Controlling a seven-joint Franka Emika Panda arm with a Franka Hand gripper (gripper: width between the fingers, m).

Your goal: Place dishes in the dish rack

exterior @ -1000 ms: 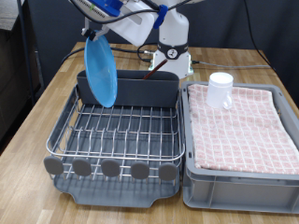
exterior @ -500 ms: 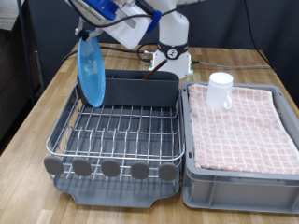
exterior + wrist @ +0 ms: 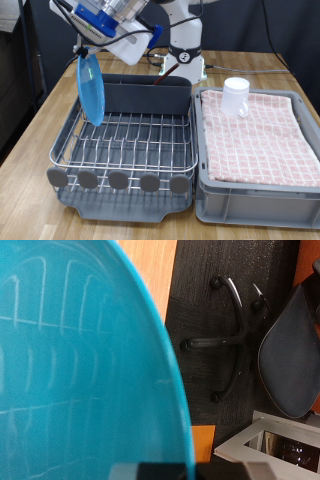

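The bright-blue plate (image 3: 91, 88) hangs on edge, nearly upright, over the exterior view's left side of the silver wire dish rack (image 3: 130, 140). My gripper (image 3: 84, 50) is shut on the plate's top rim, above the rack's left wall. In the wrist view the plate (image 3: 80, 360) fills most of the picture, with the fingers only a dark edge. The white mug (image 3: 236, 96) stands upside down on the checked cloth in the grey bin (image 3: 260, 180) at the right. The grey cutlery holder (image 3: 150, 96) is at the rack's far side. The wooden spoon is in the cutlery holder.
The rack and bin sit side by side on a wooden table (image 3: 30, 170). The robot base (image 3: 183, 60) stands behind the rack. An office chair base (image 3: 225, 330) shows on the dark floor in the wrist view.
The gripper has carried the plate towards the exterior view's left and lower, keeping it nearly edge-on over the rack's left side.
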